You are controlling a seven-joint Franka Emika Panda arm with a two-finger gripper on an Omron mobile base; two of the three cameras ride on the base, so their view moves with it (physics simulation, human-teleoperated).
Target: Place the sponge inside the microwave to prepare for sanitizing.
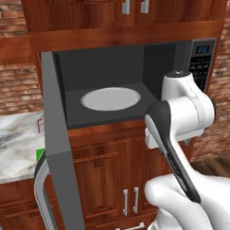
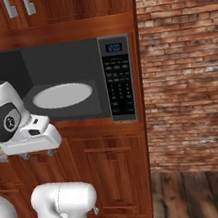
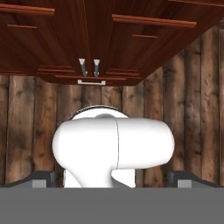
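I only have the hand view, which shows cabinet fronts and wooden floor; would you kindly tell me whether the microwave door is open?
Observer: Yes, the microwave has its door swung wide open to the left.
Operator: Thank you. Is anything on the turntable?
Observer: No, the pale turntable is bare.
Operator: And where is the sponge, if you see it?
Observer: A green sliver of the sponge shows on the marble counter left of the microwave, mostly hidden behind the door.

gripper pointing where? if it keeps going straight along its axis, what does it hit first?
Straight down. The gripper, jaws open and empty, faces the robot's own white body, with the wooden floor beyond, in front of the lower cabinet doors. Depth unclear.
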